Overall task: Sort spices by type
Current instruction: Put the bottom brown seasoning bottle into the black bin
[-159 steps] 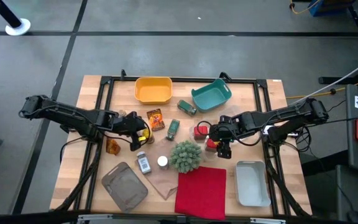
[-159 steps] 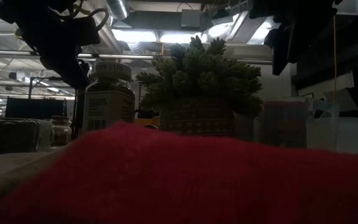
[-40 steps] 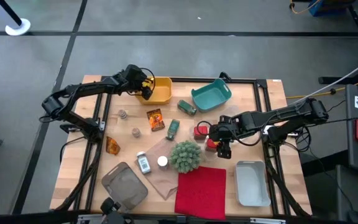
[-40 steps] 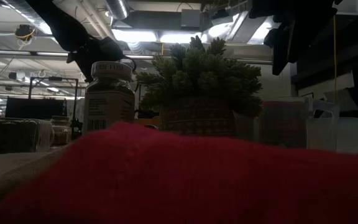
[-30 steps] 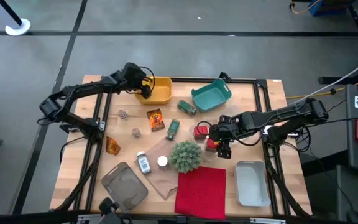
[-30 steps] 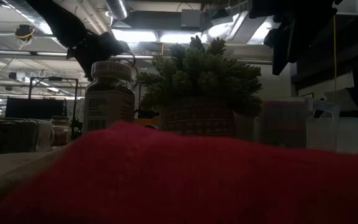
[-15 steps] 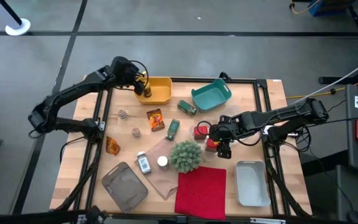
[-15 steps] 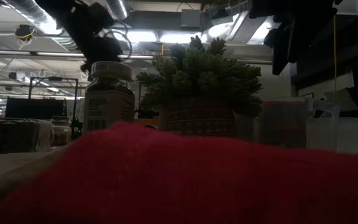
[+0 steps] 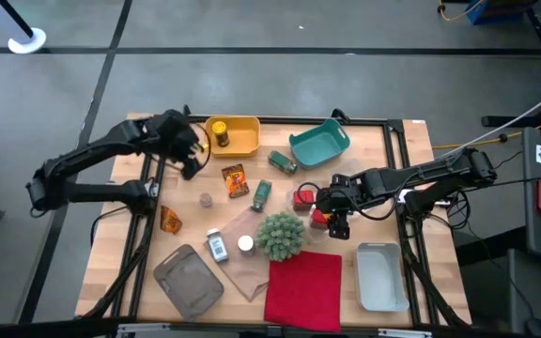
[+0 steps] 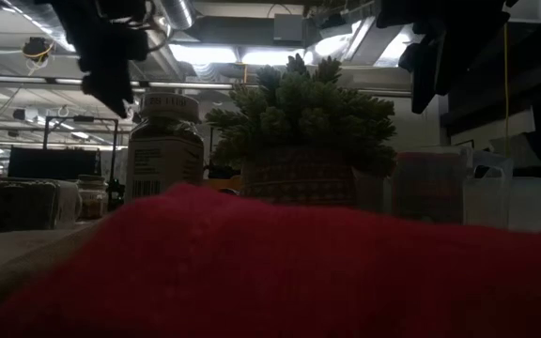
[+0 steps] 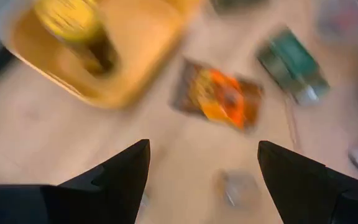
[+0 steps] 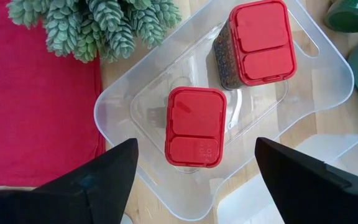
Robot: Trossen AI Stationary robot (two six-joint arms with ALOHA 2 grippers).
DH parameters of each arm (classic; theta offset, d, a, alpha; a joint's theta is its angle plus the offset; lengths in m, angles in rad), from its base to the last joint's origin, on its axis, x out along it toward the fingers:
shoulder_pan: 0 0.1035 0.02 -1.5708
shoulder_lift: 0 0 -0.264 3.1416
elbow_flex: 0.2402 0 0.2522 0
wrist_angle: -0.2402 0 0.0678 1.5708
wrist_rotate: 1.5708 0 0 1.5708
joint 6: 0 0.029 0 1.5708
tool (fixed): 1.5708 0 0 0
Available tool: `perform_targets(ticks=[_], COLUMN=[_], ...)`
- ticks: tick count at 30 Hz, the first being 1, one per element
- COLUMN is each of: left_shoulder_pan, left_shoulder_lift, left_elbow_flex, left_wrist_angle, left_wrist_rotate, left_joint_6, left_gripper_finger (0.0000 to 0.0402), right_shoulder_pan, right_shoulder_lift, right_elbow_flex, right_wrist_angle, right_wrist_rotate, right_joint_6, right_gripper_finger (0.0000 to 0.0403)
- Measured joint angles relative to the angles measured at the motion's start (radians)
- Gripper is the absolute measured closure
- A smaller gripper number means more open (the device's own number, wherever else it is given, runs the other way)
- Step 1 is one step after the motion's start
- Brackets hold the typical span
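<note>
Three spices were sorted, a yellow jar point(image 9: 220, 132) in the yellow bin point(image 9: 244, 143) and two red tins point(image 12: 196, 126) in a clear tray point(image 12: 120, 99), while most lay loose on the table point(image 9: 411, 160), and both the left tool point(image 9: 189, 161) and right tool point(image 9: 339, 225) were spread apart, empty.

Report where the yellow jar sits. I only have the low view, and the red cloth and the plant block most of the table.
Observer: The yellow jar stands inside the yellow bin at the table's far edge.
Operator: Give me the left gripper.
Observer: The left gripper is open and empty, hovering beside that bin, near the orange foil packet.
Operator: Now the right one.
Observer: The right gripper is open above a clear tray holding two red-lidded tins.
</note>
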Motion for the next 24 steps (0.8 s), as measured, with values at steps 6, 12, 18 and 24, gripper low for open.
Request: perform_targets(ticks=[6, 12, 18, 24], left_shoulder_pan=[-0.142, -0.25, -0.331, -0.392], left_shoulder_lift=[-0.002, 0.004, 0.047, 0.135], left_elbow_flex=[-0.001, -0.001, -0.001, -0.001], left_wrist_angle=[-0.09, -0.09, -0.091, -0.09], left_wrist_rotate=[0.004, -0.036, -0.098, -0.138], left_joint_6=[-0.057, -0.131, -0.197, -0.219], left_gripper_finger=[0.0119, 0.0119, 0.0119, 0.0119], right_shoulder_pan=[0.0, 0.0, 0.0, 0.0], right_shoulder_lift=[0.0, 0.0, 0.0, 0.0], right_elbow_flex=[0.0, 0.0, 0.0, 0.0], right_wrist_angle=[0.0, 0.0, 0.0, 0.001], right_wrist_rotate=[0.0, 0.0, 0.0, 0.0], right_joint_6=[0.0, 0.0, 0.0, 0.0], right_gripper_finger=[0.0079, 0.0079, 0.0079, 0.0079])
